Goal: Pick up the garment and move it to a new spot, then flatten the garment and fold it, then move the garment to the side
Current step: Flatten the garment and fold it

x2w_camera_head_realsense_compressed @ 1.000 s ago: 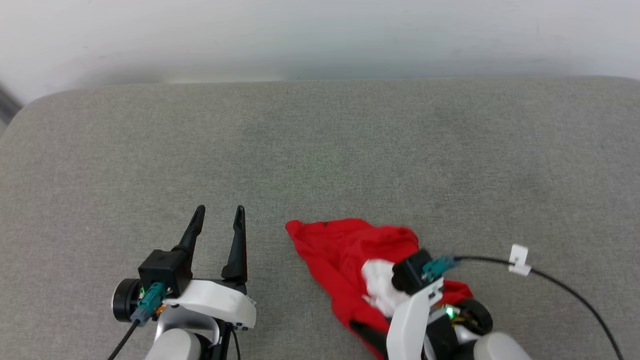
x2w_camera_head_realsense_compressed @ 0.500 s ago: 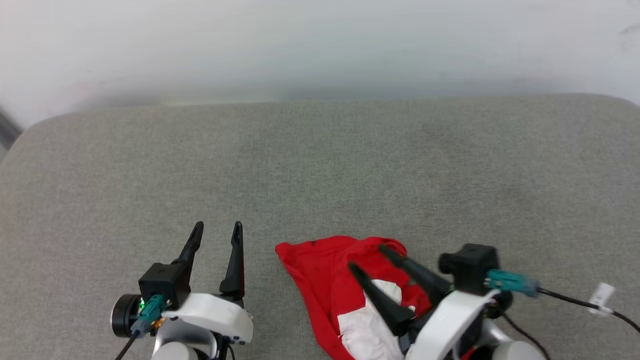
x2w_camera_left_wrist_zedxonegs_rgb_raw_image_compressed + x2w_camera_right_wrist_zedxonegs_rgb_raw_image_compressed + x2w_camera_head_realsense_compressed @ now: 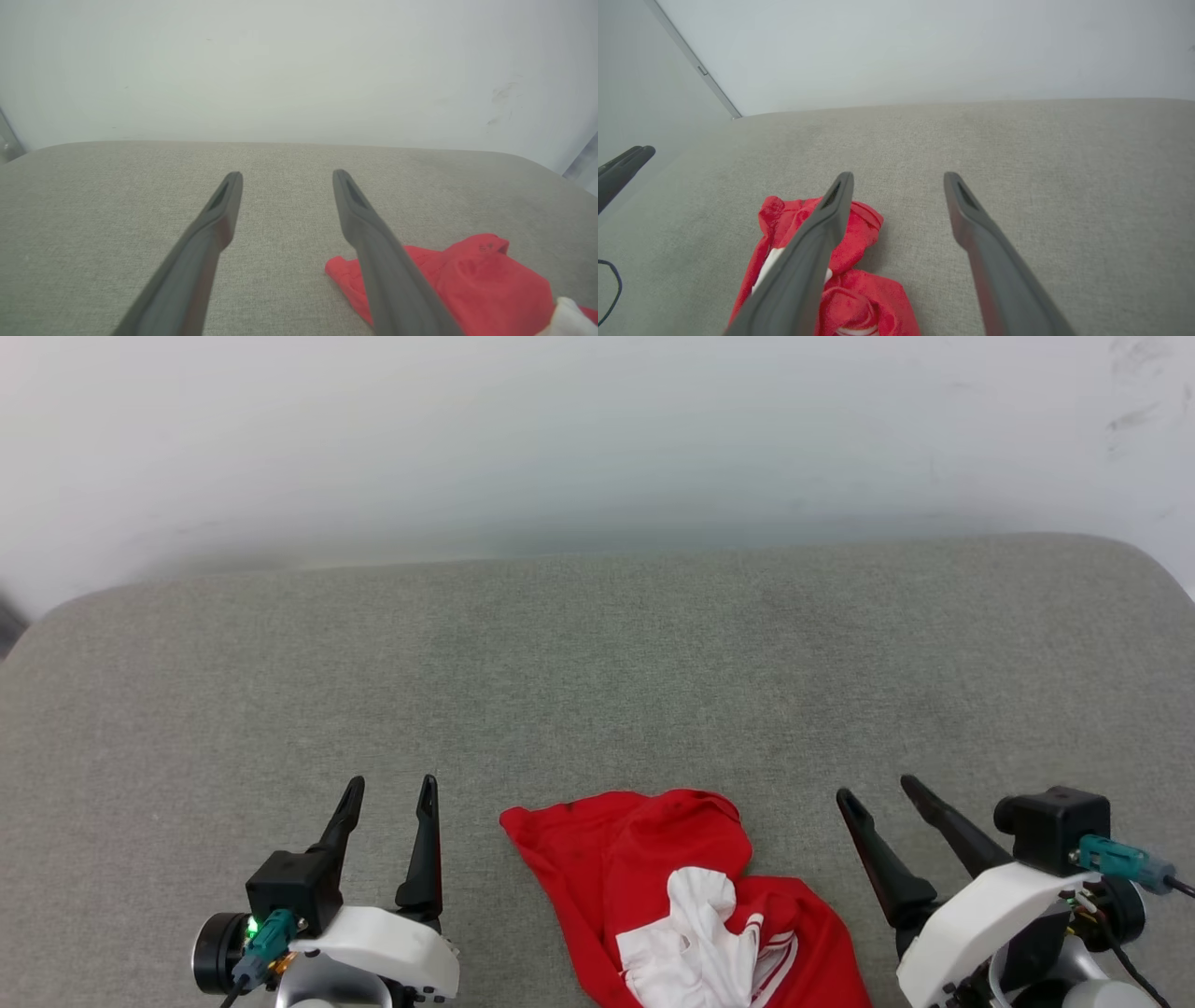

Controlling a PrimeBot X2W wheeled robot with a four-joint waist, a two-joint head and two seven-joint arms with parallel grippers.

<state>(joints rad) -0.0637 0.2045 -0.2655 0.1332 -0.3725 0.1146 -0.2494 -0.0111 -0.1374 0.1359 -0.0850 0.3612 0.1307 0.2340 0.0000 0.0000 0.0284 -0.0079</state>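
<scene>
Garment (image 3: 616, 859) lies crumpled on the grey padded surface (image 3: 597, 663) at 6 o'clock in the head view. Left hand (image 3: 389, 786) at 7 o'clock and right hand (image 3: 878, 789) at 5 o'clock flank it, fingers spread, empty.

No text, label, brand or number can be read. Small dark marks (image 3: 485, 247) on the crumpled bright red soft-fabric T-shirt (image 3: 481, 284) are too small to make out.
</scene>
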